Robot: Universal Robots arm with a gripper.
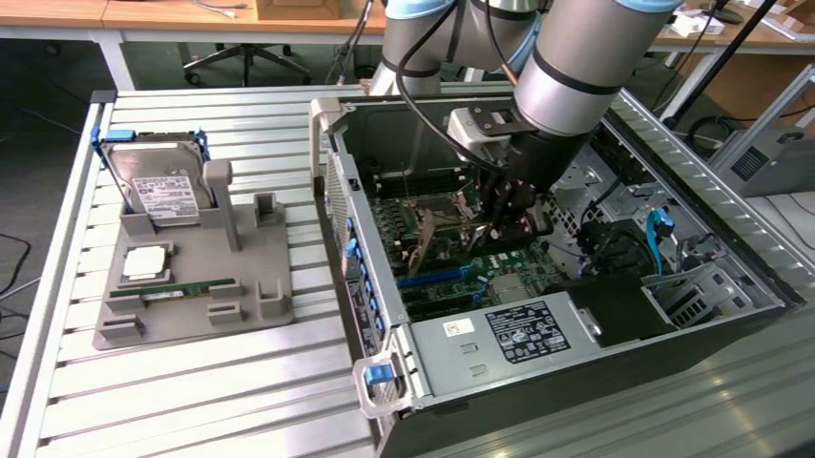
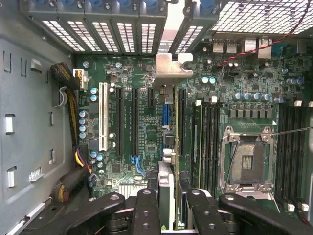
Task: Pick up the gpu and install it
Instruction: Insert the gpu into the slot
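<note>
One thin dark circuit-board gpu (image 2: 170, 147) with a silver metal end bracket is clamped edge-on between the jaws of the black gripper (image 2: 173, 205), held over the green motherboard (image 2: 142, 127) inside the open computer case (image 1: 382, 372), at 3 o'clock from the grey bench-top fixture (image 1: 191, 277).

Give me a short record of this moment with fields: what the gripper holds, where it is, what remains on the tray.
gripper: shut on the gpu, card held on edge
position: inside the open computer case, above the motherboard
gpu bracket: near the rear slot openings
grey tray: holds the hard drive and the RAM stick
</note>
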